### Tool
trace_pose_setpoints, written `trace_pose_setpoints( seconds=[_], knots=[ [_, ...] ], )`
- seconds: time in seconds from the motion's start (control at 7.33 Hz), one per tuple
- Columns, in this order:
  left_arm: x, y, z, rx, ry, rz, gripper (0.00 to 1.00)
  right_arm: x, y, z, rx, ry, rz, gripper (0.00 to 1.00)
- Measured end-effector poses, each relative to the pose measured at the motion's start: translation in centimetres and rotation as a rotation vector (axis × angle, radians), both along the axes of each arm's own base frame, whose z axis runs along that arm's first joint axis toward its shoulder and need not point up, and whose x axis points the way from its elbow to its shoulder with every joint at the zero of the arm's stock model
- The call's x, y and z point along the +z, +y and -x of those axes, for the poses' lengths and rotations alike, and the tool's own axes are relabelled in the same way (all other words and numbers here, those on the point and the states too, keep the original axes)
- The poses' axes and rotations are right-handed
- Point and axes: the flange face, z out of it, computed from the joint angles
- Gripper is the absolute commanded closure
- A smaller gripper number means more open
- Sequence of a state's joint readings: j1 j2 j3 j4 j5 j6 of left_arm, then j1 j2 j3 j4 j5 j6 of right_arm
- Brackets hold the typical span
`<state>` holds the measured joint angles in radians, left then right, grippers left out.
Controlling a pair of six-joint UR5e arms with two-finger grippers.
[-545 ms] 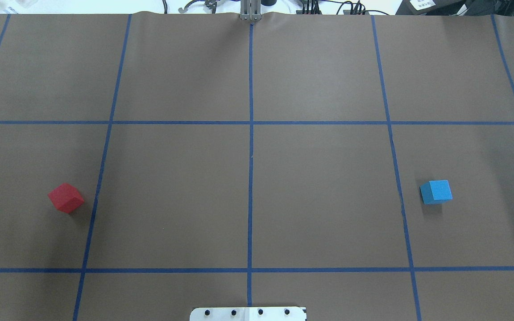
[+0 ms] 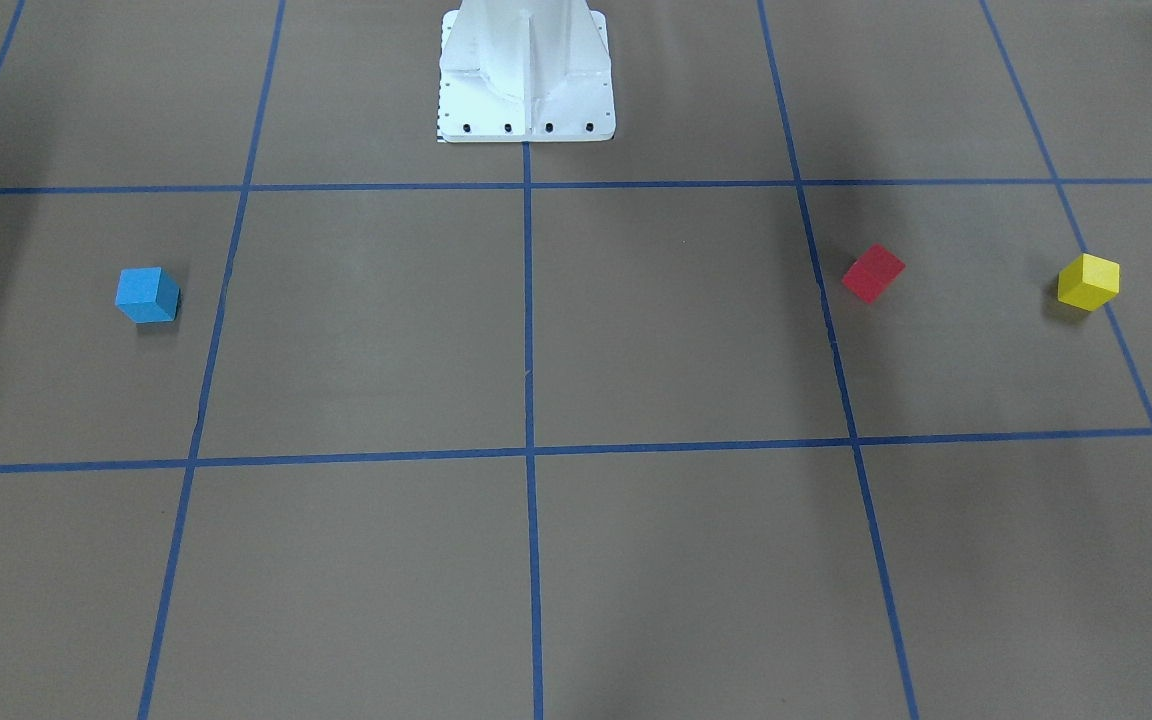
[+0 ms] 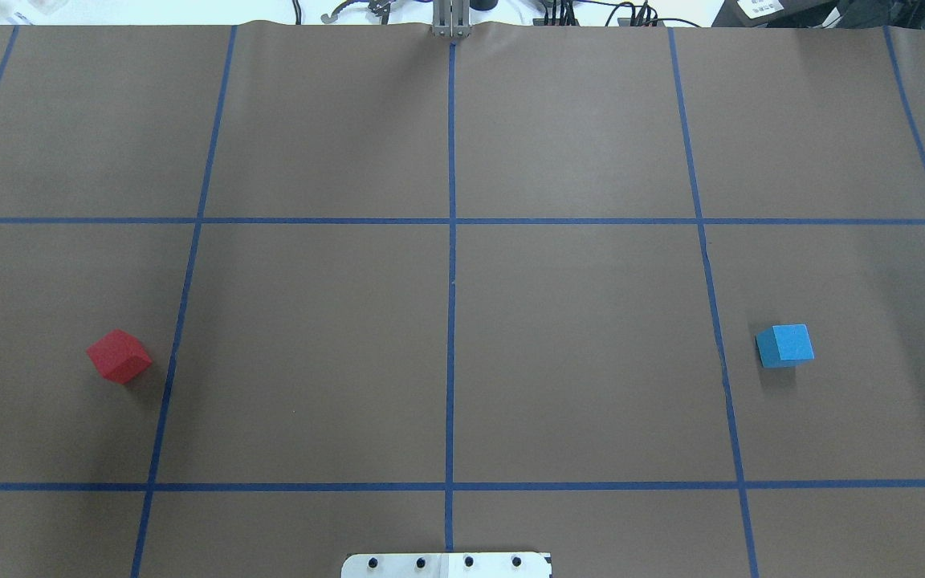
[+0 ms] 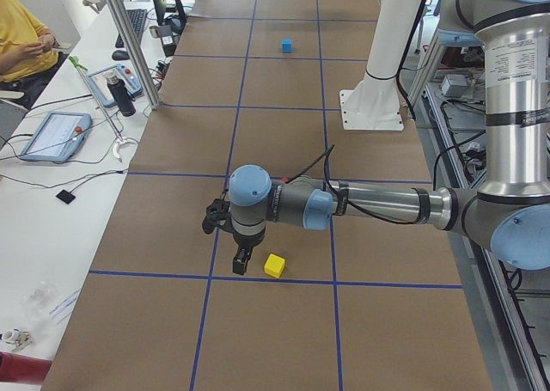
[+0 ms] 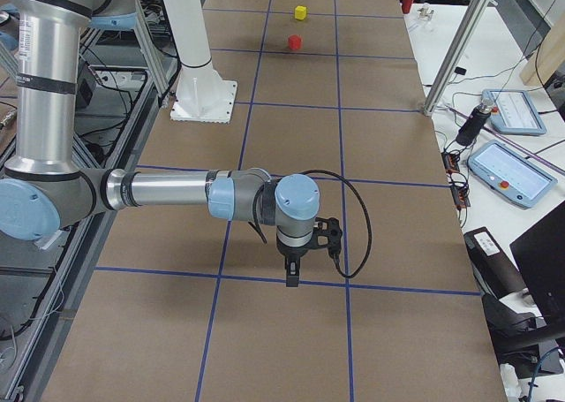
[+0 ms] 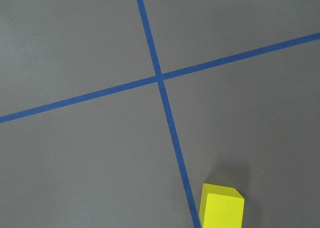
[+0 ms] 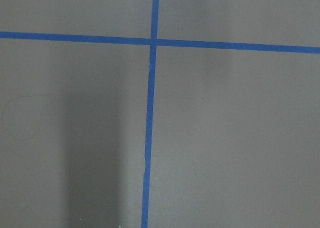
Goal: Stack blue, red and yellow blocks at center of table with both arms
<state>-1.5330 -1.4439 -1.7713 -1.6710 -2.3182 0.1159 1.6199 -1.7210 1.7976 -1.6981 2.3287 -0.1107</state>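
Note:
The blue block [image 3: 784, 346] sits on the robot's right side of the table; it also shows in the front-facing view [image 2: 147, 295]. The red block [image 3: 119, 356] sits on the left side, and the yellow block [image 2: 1088, 282] lies further out to the left. My left gripper [image 4: 243, 258] hangs high above the table beside the yellow block [image 4: 274, 265], which shows at the bottom of the left wrist view [image 6: 221, 206]. My right gripper [image 5: 291, 274] hangs high over bare table, far from the blue block. Whether either gripper is open or shut, I cannot tell.
The brown table cover carries a grid of blue tape lines [image 3: 451, 281]. The robot's white base [image 2: 526, 75] stands at the table's near middle edge. Tablets and cables [image 5: 508, 168] lie on the white benches beside the table. A person [image 4: 21, 39] sits at the far side.

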Motion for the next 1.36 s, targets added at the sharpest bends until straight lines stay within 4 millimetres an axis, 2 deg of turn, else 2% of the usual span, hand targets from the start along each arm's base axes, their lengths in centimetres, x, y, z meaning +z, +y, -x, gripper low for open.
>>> trace_pose_setpoints(
  seconds=[0.27,0.41,0.68,0.95,1.23,1.36],
  knots=[
    [-0.9,-0.5,0.0,-0.002,-0.004,-0.019,0.00,-0.6,-0.3,0.0,0.002,0.000,-0.020,0.00],
    [-2.1,-1.1,0.0,-0.005,-0.003,-0.041,0.00,-1.3,-0.9,0.0,0.006,0.003,-0.070,0.00],
    [-5.4,-3.1,0.0,-0.006,0.001,-0.113,0.00,-2.8,-2.2,-0.1,0.010,0.004,-0.221,0.00],
    [-9.0,-6.2,-0.1,-0.008,0.000,-0.208,0.00,-3.2,-2.4,0.3,0.005,-0.041,-0.269,0.00],
    [-10.9,-8.0,-0.2,-0.007,0.007,-0.253,0.00,-4.2,-2.3,1.3,0.013,-0.110,-0.286,0.00],
    [-11.3,-8.2,-0.2,-0.006,0.008,-0.261,0.00,-5.6,-2.6,3.0,0.029,-0.135,-0.264,0.00]
  ],
)
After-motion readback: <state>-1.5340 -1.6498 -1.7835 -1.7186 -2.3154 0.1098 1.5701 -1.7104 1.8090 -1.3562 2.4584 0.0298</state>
